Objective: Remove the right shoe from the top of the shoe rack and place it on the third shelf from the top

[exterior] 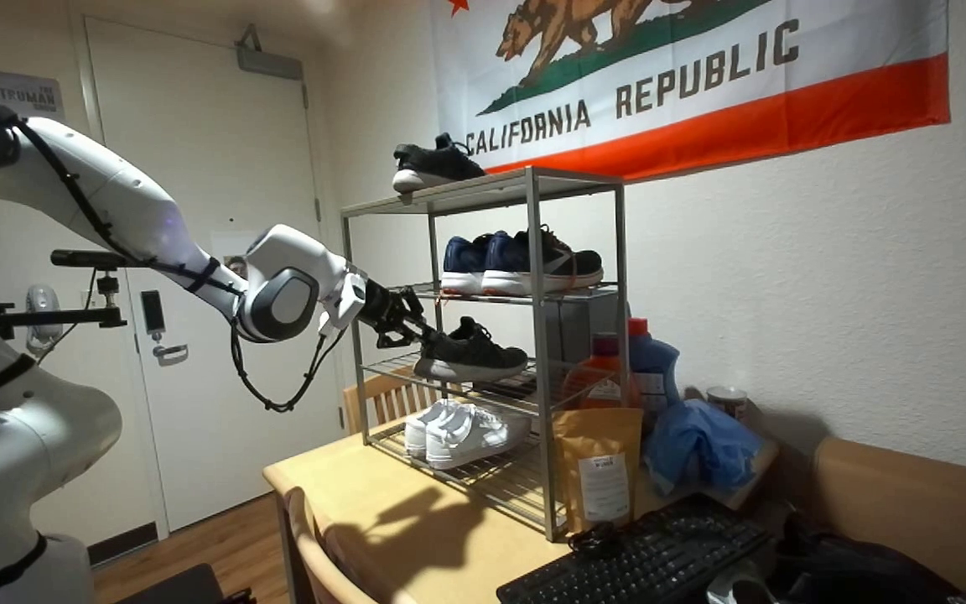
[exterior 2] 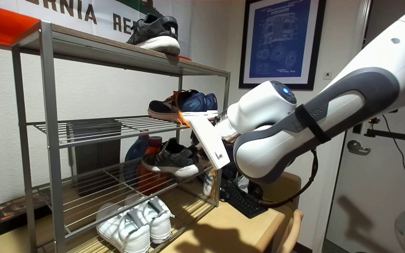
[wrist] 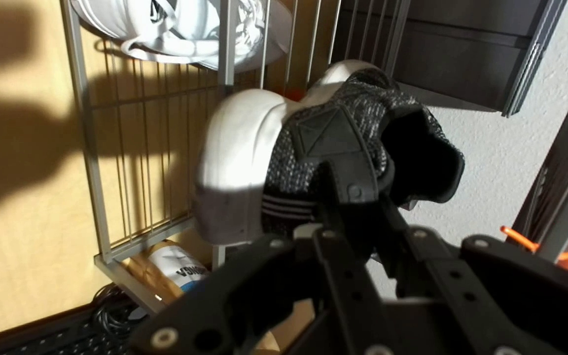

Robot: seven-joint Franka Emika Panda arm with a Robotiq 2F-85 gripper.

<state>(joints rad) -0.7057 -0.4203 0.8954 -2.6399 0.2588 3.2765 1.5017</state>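
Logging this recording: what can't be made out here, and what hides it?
Any contact between the black sneaker and the third shelf: wrist view, hidden beneath the sneaker.
Most of the hand: an exterior view, behind the white plate.
White shoes, in part: wrist view, cut off by the top edge.
Print on the pouch label: an exterior view, too small.

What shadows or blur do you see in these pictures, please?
In both exterior views, a dark shadow lies on the tabletop; in the wrist view, the jaws look dark and slightly soft, and shade cuts across the black sneaker at its pale heel.
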